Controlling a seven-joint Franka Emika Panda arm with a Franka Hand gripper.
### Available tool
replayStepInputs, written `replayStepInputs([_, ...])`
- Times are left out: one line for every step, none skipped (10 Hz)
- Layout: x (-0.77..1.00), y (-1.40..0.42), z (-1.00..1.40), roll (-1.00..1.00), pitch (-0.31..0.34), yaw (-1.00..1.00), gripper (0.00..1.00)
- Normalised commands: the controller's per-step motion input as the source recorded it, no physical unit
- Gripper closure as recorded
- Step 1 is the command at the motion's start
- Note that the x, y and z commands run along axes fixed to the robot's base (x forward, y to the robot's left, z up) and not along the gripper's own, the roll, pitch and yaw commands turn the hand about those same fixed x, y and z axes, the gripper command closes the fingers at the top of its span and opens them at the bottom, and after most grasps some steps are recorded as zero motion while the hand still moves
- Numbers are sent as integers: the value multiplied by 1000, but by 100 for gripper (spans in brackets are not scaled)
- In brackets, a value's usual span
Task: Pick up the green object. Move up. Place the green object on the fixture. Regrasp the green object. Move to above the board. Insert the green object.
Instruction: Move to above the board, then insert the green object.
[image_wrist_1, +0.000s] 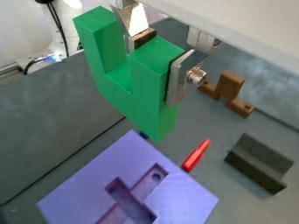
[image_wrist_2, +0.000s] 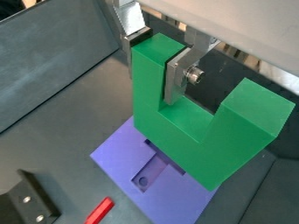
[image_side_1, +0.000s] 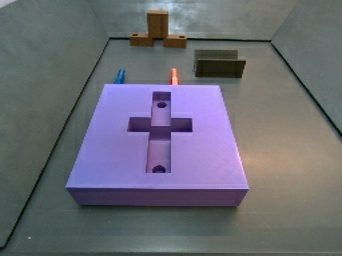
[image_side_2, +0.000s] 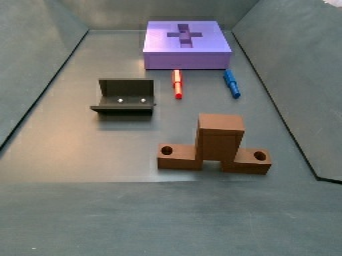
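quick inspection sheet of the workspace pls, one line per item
surface: dark grey floor, bare between the pieces
green object: held above the board, seen only in wrist views
board: purple, cross recess empty
fixture: on the floor, nothing on it
clutter: brown wooden piece; red peg and blue peg beside the board
gripper: shut on the green object, out of both side views
cables: black ones at the robot base
surroundings: grey walls around the floor
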Motion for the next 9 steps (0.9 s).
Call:
replayStepInputs([-43,2,-4,-242,-29,-8,100])
replayStepInputs([0,0,-17,0,0,0,100])
replayStepInputs([0,54,-180,121,139,-180,100])
replayStepInputs([97,-126,-326,0,50,34,100])
replayStepInputs([611,-406,-774,-113,47,103,100])
replayStepInputs([674,-414,-834,-126,-64,251,100])
replayStepInputs([663,-374,-826,-134,-91,254,100])
replayStepInputs([423,-97,-826,-114,-131,314,100])
replayStepInputs([0,0,-791,50,-210,486,100])
